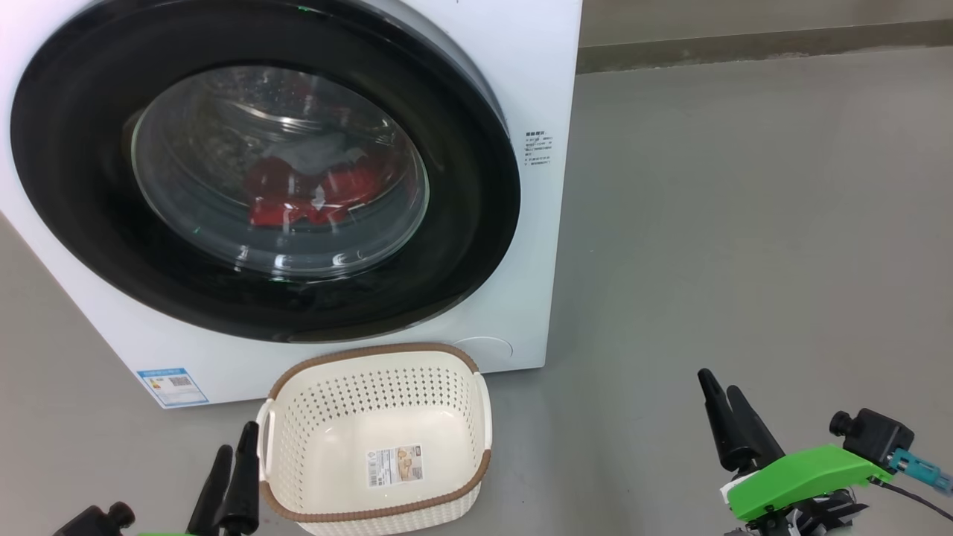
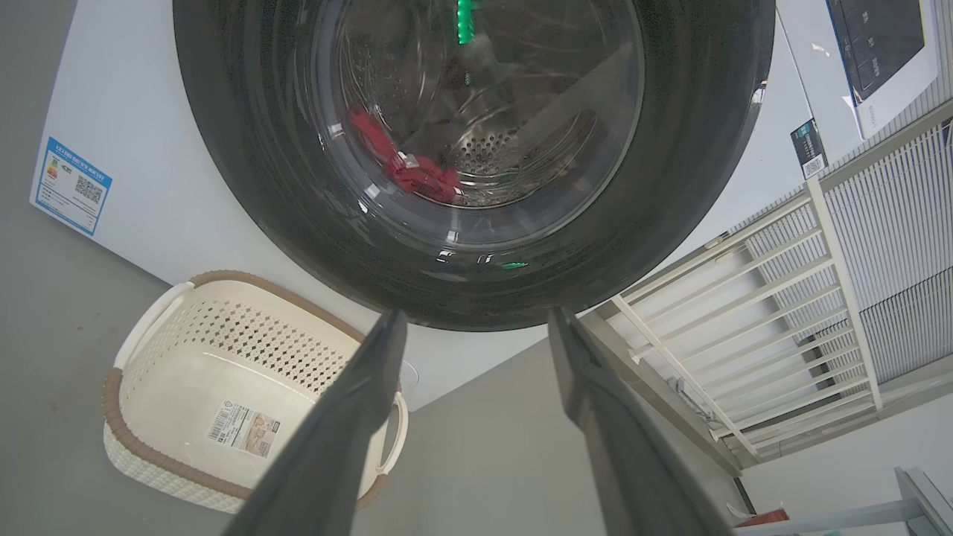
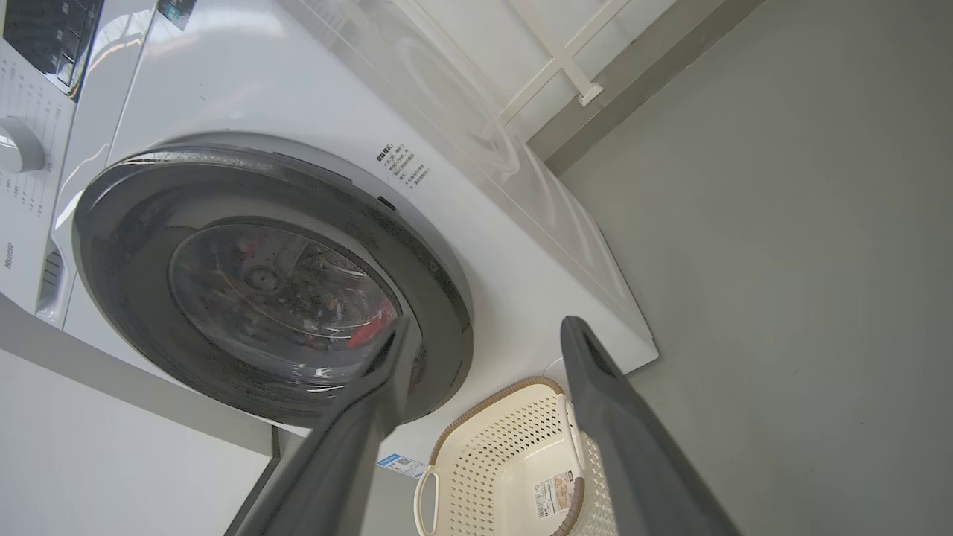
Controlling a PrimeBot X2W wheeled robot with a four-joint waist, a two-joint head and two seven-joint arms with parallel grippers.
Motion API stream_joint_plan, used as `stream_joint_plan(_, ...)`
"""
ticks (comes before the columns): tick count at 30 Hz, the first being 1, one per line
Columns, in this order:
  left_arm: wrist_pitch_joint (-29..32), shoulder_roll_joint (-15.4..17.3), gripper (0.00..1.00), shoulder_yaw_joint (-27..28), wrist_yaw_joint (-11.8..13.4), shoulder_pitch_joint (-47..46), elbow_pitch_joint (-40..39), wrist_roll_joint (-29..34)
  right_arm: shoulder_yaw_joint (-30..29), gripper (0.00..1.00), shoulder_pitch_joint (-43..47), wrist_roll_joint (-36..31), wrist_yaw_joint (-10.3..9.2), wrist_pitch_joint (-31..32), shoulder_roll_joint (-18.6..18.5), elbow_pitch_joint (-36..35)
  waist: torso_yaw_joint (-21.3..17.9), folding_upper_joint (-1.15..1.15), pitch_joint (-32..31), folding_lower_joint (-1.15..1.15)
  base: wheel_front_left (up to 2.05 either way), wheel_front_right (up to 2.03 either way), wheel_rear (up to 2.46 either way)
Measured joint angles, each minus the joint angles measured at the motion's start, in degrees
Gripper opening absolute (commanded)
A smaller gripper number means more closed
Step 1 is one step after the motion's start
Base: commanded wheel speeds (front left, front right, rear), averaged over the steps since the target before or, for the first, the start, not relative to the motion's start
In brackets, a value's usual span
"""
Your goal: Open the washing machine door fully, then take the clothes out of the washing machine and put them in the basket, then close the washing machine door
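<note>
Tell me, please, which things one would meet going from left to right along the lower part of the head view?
Left gripper, jaws open → basket → right gripper, jaws open.

Door [image 1: 473, 195] shut — red clothes [image 1: 316, 195], seemingly bunched, inside; basket [image 1: 372, 388] upright below

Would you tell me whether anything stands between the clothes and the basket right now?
Yes: the washing machine door is shut, and the clothes lie behind its glass. The basket stands empty on the floor just below it.
</note>
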Motion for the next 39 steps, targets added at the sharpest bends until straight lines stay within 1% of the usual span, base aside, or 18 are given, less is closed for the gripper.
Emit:
stream_joint_plan(11, -1.79, 0.05, 1.00, -0.37, -0.01, 0.00, -0.35, 7.33, 1.42, 1.00, -0.71, -6.87, 0.00, -1.60, -0.22, 0.51, -0.29, 0.00, -0.37, 0.00, 0.00, 0.00, 0.00)
stream_joint_plan(16, -2.44, 0.05, 1.00, -0.42, -0.01, 0.00, -0.37, 9.54, 2.40, 1.00, -1.58, -9.28, 0.00, -2.37, -0.29, 0.52, -0.36, 0.00, -0.55, 0.00, 0.00, 0.00, 0.00)
stream_joint_plan(39, -6.16, 0.15, 1.00, -0.18, -0.07, 0.01, -1.49, 25.90, 6.11, 1.00, -3.55, -23.76, 0.00, -6.12, -0.71, 1.20, -1.10, 0.00, -1.75, 0.00, 0.00, 0.00, 0.00)
